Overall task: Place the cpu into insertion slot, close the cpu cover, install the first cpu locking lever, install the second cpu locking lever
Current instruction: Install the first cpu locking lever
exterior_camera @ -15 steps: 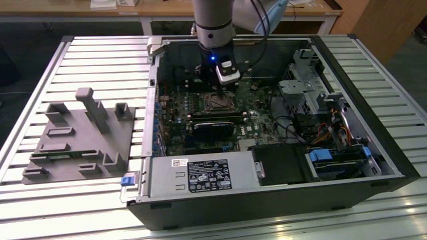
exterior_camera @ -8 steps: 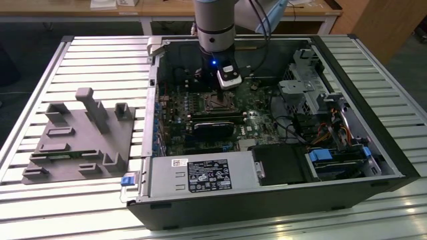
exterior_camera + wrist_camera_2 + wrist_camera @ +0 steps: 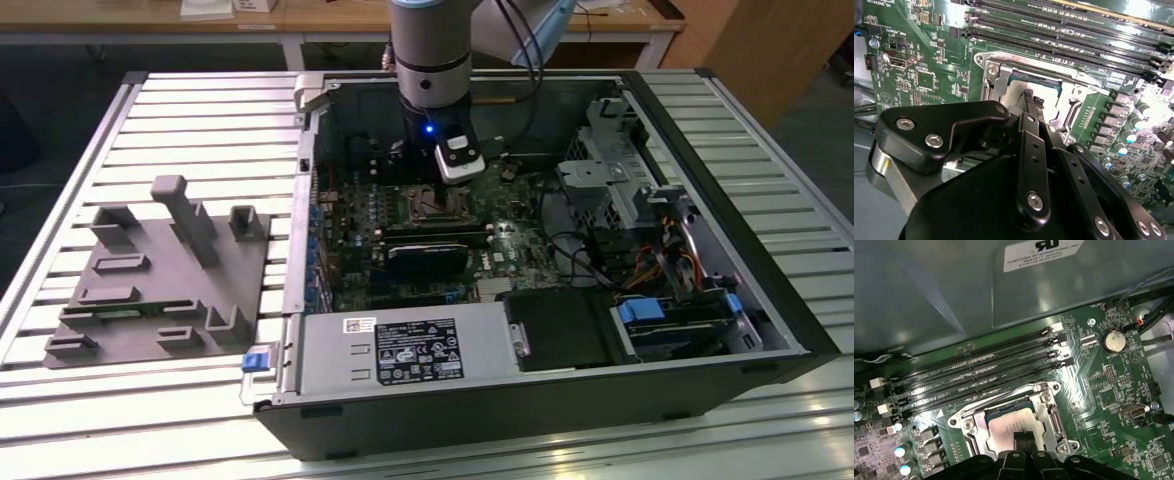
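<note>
The cpu (image 3: 1011, 424), a small square chip with a dull grey top, lies flat in the insertion slot (image 3: 1050, 416) on the green motherboard. Silvery metal (image 3: 1004, 399) rings it, and I cannot tell whether this is the cpu cover lying down. My gripper (image 3: 1024, 441) stands right over the chip, its two dark fingertips pressed together with nothing between them, at or just above the chip's top. The second wrist view has the same fingertips (image 3: 1028, 95) over the socket's silvery frame (image 3: 1026, 65). In the exterior view the gripper (image 3: 447, 188) hangs inside the open computer case, over the socket (image 3: 430, 204).
Long black memory slots (image 3: 984, 372) run beside the socket, with a coin battery (image 3: 1113, 341) nearby. A black rectangular block (image 3: 427, 255) lies close to the socket, a power supply (image 3: 400, 350) and drive cage (image 3: 614, 165) fill the case, and a grey fixture (image 3: 160, 270) sits outside on the slatted table.
</note>
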Motion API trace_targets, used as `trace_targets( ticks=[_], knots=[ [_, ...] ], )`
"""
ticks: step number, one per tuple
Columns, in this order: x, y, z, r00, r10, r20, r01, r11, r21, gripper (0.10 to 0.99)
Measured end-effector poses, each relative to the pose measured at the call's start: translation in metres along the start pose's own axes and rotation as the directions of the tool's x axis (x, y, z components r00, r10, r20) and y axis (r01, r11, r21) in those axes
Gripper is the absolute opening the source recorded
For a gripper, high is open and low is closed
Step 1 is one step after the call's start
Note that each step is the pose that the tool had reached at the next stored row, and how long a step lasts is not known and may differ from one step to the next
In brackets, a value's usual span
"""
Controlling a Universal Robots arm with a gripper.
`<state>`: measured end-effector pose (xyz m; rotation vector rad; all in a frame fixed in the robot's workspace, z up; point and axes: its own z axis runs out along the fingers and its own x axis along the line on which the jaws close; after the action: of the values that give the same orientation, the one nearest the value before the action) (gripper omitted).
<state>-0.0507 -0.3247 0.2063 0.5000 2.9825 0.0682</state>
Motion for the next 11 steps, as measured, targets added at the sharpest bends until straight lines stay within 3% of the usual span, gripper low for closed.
trace_targets(
  ticks=[5,11],
  knots=[
    [-0.0003,0.0,-0.0021,1.0,0.0,0.0,0.0,1.0,0.0,0.106],
    [-0.002,0.0011,-0.0181,1.0,0.0,0.0,0.0,1.0,0.0,0.106]
  ],
)
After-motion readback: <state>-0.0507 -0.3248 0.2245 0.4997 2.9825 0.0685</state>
